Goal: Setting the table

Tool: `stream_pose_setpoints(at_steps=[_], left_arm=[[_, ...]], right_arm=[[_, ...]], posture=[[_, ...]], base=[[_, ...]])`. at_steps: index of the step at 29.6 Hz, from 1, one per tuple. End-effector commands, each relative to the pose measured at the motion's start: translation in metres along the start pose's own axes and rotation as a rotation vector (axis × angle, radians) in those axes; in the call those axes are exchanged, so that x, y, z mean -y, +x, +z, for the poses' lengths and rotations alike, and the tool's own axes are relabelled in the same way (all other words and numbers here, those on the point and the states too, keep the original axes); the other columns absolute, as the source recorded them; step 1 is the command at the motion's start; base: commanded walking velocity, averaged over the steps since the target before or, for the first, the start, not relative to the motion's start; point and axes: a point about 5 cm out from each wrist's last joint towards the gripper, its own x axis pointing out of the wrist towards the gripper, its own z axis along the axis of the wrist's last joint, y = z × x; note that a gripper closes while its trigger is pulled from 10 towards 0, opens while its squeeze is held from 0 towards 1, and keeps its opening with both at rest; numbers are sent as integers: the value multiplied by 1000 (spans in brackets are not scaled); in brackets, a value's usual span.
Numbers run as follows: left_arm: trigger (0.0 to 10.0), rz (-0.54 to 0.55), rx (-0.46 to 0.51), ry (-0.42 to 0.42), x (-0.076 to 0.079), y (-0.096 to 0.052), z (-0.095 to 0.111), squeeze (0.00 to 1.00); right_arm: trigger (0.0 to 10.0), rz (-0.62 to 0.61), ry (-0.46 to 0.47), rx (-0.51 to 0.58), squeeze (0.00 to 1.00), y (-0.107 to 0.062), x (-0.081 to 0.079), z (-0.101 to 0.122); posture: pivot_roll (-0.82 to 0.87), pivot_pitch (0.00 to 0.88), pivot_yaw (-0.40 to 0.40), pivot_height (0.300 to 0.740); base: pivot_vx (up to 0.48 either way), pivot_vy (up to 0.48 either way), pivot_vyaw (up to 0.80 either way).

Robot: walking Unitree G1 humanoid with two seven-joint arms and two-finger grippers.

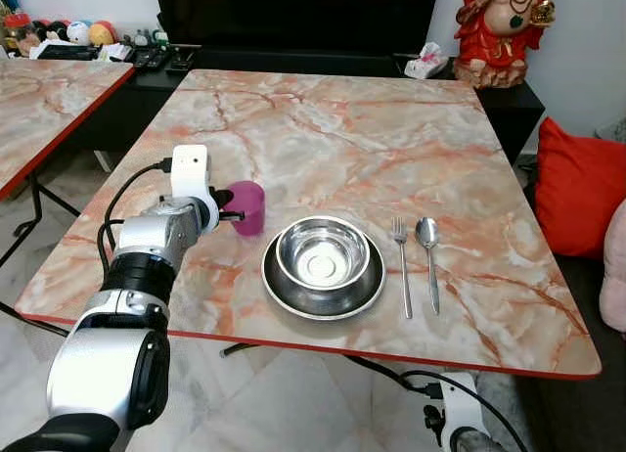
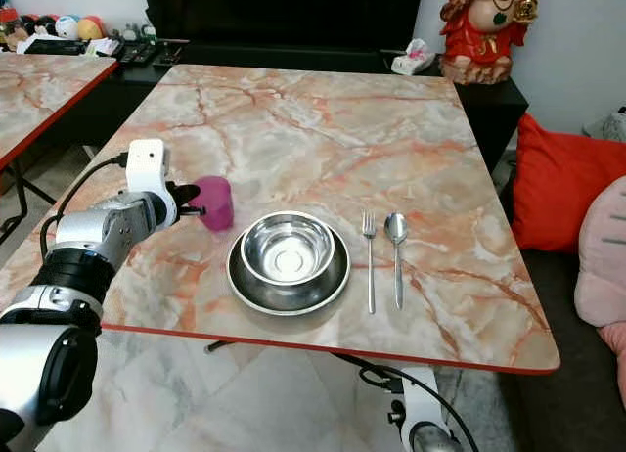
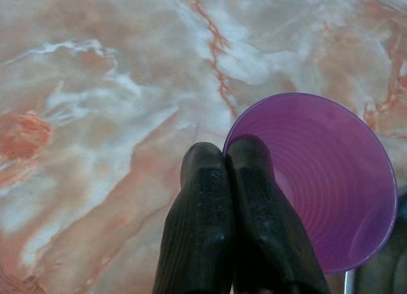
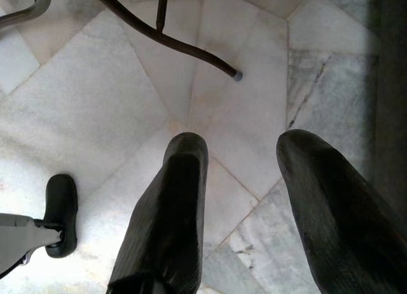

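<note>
**A:** What has the left gripper [image 3: 226, 155] got?

**B:** I see its two fingers pressed together on the rim of the purple cup [image 3: 321, 179], one inside the wall and one outside. So it is clamped on the cup, with no gap between the pads. The cup stands upright on the marble table [image 1: 342, 129], mouth up.

**A:** What lies around the gripper?

**B:** Just past the cup, toward my right, I have the steel bowl [image 1: 322, 253] sitting in the steel plate [image 1: 323, 293]. The cup is near the plate's rim; I cannot tell whether they touch. Beyond the plate come the fork [image 1: 402, 261] and then the spoon [image 1: 428, 256], side by side and apart, handles pointing at the near edge.

**A:** And the right gripper [image 4: 245, 157]?

**B:** It hangs below the table edge, fingers spread wide with nothing between them, over the tiled floor [image 4: 95, 97]. I see a table leg [image 4: 178, 42] there.

**A:** Anything farther out?

**B:** A second marble table [image 1: 49, 95] to the left of the arm, a red statue [image 1: 504, 26] at the far right corner, and a red cushion [image 1: 577, 183] off the right side.
</note>
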Motion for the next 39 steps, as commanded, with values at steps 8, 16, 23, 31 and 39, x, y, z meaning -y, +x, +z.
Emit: stream_pose_setpoints(at_steps=[8,16,23,31,39], left_arm=[[10000,-29,-37,8,5,-11,-4,0],[10000,-30,-61,4,4,-19,-8,0],[10000,-21,-54,8,3,-22,-4,0],[10000,-17,-61,13,5,-25,-7,0],[10000,-15,-62,13,6,-25,-7,537]], right_arm=[[10000,6,-4,-6,0,0,0,-1],[10000,6,-4,-8,0,0,0,-1],[10000,5,-3,-7,0,0,0,-1],[10000,7,-2,-8,0,0,0,-2],[10000,9,-3,-8,0,0,-2,-3]], posture=[[97,47,15,740],[99,48,14,740],[101,46,15,740],[99,47,14,740],[100,49,14,740]], base=[[0,0,0],[0,0,0],[0,0,0],[0,0,0],[0,0,0]])
